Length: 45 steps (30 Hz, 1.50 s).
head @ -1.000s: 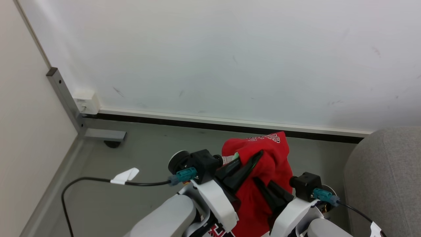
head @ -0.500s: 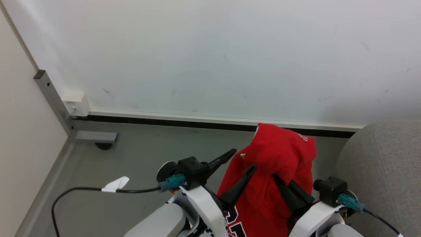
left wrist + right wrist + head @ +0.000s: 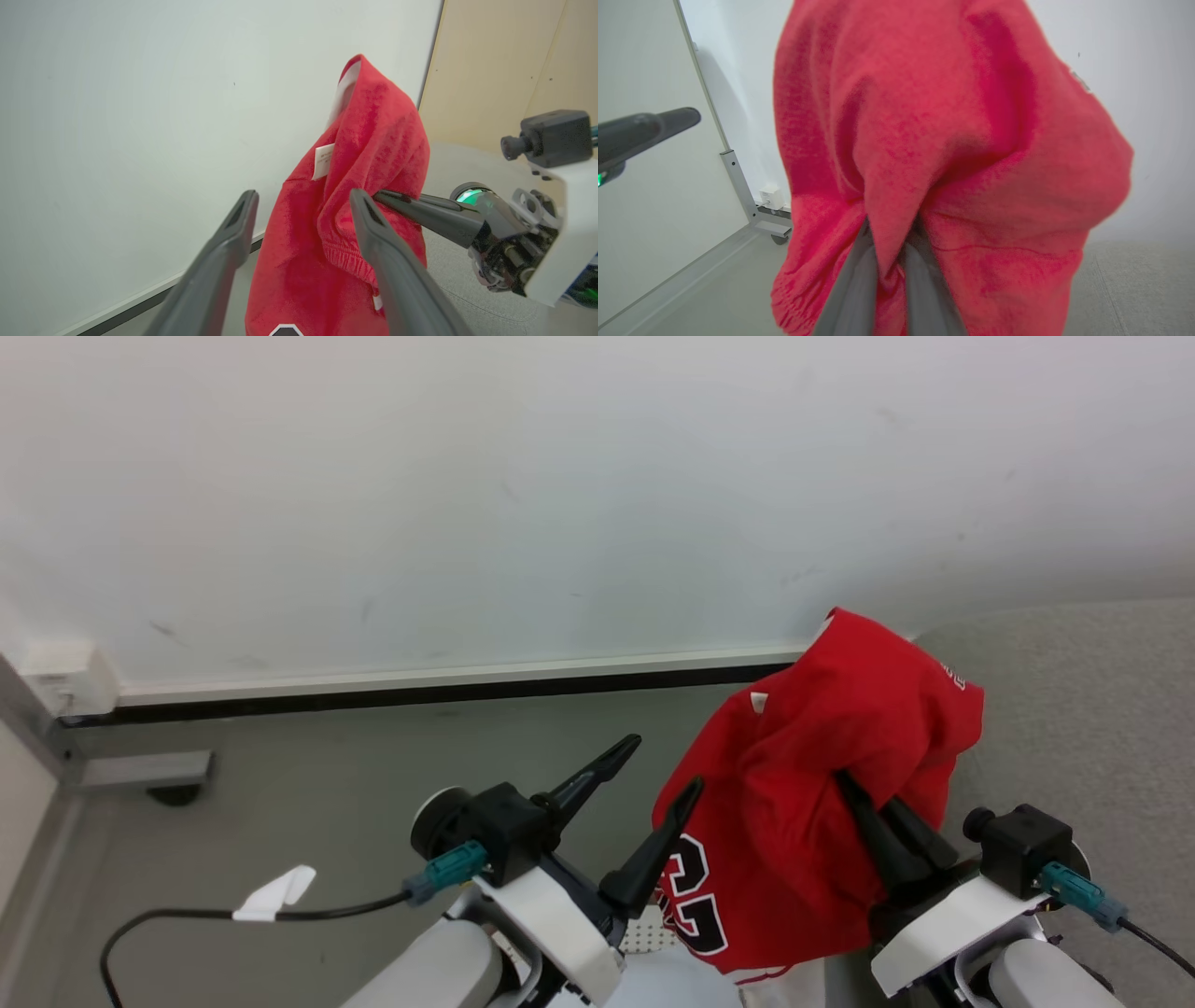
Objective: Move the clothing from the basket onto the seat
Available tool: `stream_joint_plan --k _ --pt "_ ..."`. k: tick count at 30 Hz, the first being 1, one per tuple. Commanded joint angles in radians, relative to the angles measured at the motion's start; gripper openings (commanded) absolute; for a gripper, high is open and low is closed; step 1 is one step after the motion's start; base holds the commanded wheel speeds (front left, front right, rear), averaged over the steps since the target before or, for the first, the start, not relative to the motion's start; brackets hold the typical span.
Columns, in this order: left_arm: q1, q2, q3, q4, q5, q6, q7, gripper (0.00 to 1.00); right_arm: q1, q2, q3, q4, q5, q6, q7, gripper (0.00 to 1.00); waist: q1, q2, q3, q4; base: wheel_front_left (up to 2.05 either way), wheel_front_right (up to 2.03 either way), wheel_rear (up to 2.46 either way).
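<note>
The clothing [image 3: 822, 784], a red jersey with a black-and-white number, hangs in the air from my right gripper [image 3: 854, 793], which is shut on a fold of it. In the right wrist view the red cloth [image 3: 924, 116] drapes over that gripper [image 3: 889, 252] and hides its tips. My left gripper [image 3: 665, 765] stands open just left of the jersey, holding nothing; its right finger lies close against the cloth [image 3: 355, 186]. The seat [image 3: 1074, 709], a light grey sofa, lies right behind and to the right of the jersey. A bit of the white perforated basket [image 3: 642, 930] shows low between my arms.
A white board wall [image 3: 467, 523] runs across the back, over grey floor [image 3: 327, 803]. A metal frame foot with a caster [image 3: 140, 770] and a white socket box [image 3: 61, 677] sit at the left. A black cable with a white tag [image 3: 275, 896] trails from my left wrist.
My left gripper has opened and let go of the jersey, which now hangs from the right gripper alone. The head camera has swung right, bringing more of the sofa into view.
</note>
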State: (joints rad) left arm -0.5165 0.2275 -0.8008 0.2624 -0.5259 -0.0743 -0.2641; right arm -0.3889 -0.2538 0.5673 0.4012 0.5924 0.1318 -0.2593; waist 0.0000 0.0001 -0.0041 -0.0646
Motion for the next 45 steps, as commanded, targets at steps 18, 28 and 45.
stream_joint_plan --k 18,28,45 --pt "0.120 -0.029 0.147 -0.077 0.152 -0.042 0.000 1.00 0.044 0.004 -0.153 -0.156 -0.088 -0.002 -0.005 0.00 0.0000 -0.0001 0.080 -0.357 0.00 0.00 0.00" --pt "0.162 -0.044 0.181 -0.064 0.190 -0.054 0.000 1.00 0.086 0.018 -0.178 -0.191 -0.097 -0.002 -0.005 0.00 0.0000 -0.0001 0.092 -0.412 0.00 0.00 0.00" --pt "0.096 0.009 0.130 -0.074 0.187 -0.056 0.000 1.00 -0.258 -0.114 -0.169 -0.138 -0.096 -0.002 0.002 0.00 0.0000 -0.0001 0.222 -0.350 0.00 0.00 0.00"
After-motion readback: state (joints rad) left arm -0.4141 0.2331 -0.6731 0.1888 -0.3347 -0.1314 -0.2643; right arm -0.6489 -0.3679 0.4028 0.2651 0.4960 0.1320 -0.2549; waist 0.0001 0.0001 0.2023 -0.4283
